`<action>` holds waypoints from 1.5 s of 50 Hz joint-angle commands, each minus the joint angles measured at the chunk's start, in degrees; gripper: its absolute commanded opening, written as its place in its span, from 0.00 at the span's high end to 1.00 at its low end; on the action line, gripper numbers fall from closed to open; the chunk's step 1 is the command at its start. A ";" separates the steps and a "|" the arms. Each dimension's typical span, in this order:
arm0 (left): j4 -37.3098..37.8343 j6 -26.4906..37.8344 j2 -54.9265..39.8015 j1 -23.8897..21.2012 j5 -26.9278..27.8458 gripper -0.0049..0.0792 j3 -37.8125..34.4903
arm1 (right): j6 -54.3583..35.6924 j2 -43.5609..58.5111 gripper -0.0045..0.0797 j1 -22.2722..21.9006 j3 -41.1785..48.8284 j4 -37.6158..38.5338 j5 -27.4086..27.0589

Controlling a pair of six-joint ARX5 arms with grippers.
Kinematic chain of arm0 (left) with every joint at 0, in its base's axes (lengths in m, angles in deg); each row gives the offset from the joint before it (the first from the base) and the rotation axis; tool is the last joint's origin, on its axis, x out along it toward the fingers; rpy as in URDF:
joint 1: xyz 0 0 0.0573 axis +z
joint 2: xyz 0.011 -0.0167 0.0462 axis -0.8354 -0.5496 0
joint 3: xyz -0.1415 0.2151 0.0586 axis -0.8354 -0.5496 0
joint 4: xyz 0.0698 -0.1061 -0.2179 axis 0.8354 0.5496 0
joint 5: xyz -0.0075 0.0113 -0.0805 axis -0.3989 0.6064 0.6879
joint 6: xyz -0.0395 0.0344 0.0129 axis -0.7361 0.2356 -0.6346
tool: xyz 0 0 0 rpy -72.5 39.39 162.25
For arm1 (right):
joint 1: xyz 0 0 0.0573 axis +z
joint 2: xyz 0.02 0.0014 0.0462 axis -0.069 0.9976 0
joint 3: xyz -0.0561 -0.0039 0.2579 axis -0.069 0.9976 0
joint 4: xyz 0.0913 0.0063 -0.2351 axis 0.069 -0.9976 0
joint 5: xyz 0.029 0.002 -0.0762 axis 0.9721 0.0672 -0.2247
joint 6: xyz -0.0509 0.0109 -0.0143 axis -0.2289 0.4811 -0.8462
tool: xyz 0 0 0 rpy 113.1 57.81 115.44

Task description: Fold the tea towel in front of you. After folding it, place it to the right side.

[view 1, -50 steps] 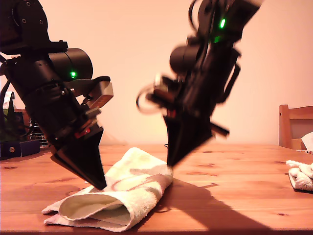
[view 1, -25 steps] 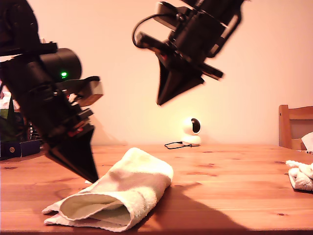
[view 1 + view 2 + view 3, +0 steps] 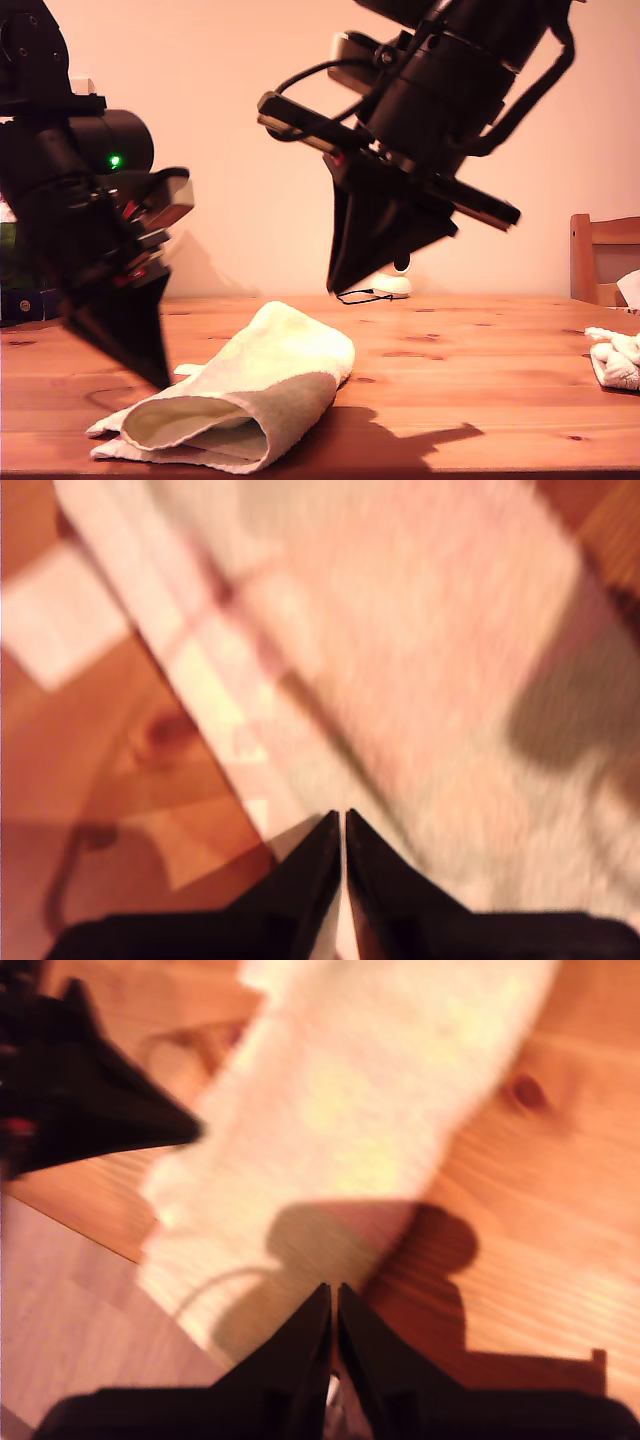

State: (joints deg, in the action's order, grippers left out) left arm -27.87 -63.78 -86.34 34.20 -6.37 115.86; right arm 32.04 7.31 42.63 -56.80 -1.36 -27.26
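Cream terry tea towel (image 3: 245,395), folded, lies lengthwise just beside my first gripper (image 3: 150,375), nearer than my raised second gripper (image 3: 335,285); both are closed and empty.

The tea towel (image 3: 240,400) lies folded on the tabletop (image 3: 480,370) toward the exterior view's left. Another cloth (image 3: 615,358) lies at that view's right edge, before a chair (image 3: 600,255).

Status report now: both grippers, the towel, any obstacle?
My first gripper shut, empty, beside the folded tea towel. My second gripper shut, empty, raised above it. Towel lies free on the table. Nothing in the way.
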 commanded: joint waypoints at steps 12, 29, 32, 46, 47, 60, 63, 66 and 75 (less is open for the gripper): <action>1.79 -1.92 0.04 -0.04 -0.09 0.97 -2.05 | 1.16 0.04 0.96 -0.70 1.29 -2.25 0.39; -0.63 -5.40 -0.61 -1.20 3.50 0.97 -5.07 | 3.15 0.96 0.96 -3.06 5.22 -1.16 3.58; -1.05 -6.21 -0.68 -1.95 4.35 0.97 -5.49 | 3.17 0.98 0.96 -3.67 5.77 -0.92 5.05; -4.09 -9.16 -0.70 -7.30 7.76 0.97 -5.51 | 4.35 2.78 0.88 -5.03 6.71 1.84 13.46; -4.07 -9.16 -0.70 -7.61 7.76 0.97 -5.51 | 4.35 3.10 0.83 -5.16 6.71 1.75 13.81; -4.20 -9.16 -0.70 -9.22 7.74 0.97 -5.51 | 4.50 5.38 0.51 -7.61 6.71 1.29 17.14; -4.33 -9.16 -0.70 -9.22 7.74 0.97 -5.51 | 4.48 5.49 0.49 -8.04 6.71 1.42 17.18; -4.59 -9.16 -0.70 -9.22 7.74 0.97 -5.51 | 4.26 5.49 0.47 -8.37 6.71 1.46 17.51; -5.66 -9.18 -0.70 -9.22 7.76 0.97 -5.51 | 4.26 5.75 0.44 -9.25 6.71 1.16 18.03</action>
State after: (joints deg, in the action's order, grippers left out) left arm -33.20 -72.74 -86.34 24.91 1.11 111.57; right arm 36.45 12.32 33.58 -50.94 -0.22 -9.25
